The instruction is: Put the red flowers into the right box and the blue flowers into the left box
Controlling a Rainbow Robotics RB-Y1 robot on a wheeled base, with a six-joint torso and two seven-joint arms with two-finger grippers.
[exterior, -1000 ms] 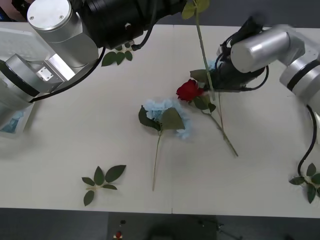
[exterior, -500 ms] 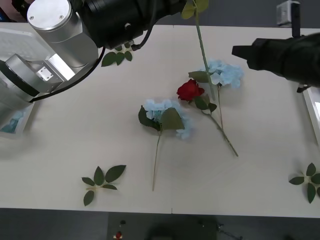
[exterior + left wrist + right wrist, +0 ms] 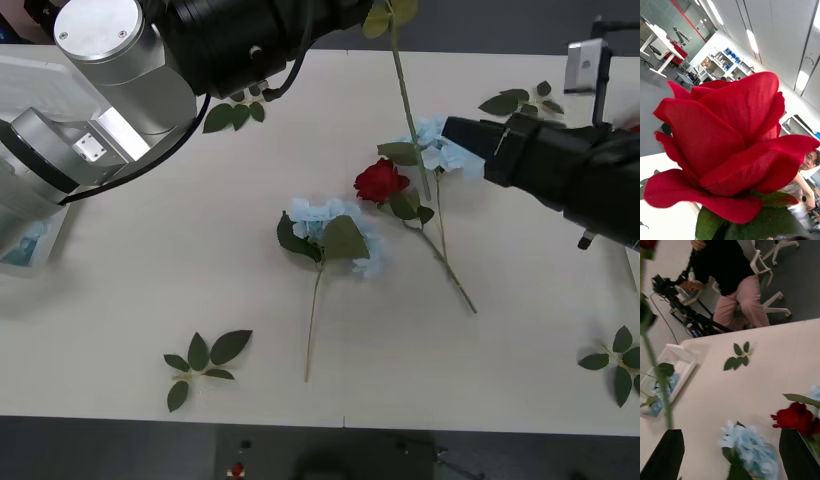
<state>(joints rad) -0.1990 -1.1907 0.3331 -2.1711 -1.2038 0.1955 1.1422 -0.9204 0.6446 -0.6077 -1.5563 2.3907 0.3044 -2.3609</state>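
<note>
The table [image 3: 150,300] lies bare along its lower edge, apart from a leaf sprig [image 3: 205,360] at lower left and another at lower right. My right pincer [image 3: 730,442], at right of frame, has its black fingers [image 3: 662,453] spread apart and empty. It has risen since half a second ago and is near the far blue flower [image 3: 440,150]. A red rose [image 3: 378,181] and a second blue flower [image 3: 330,225] lie mid-table. The left box [image 3: 25,90] sits upper left. Another rose [image 3: 726,150] fills my left wrist view, its stem [image 3: 402,80] hanging at top centre. My left pincer is shut.
</note>
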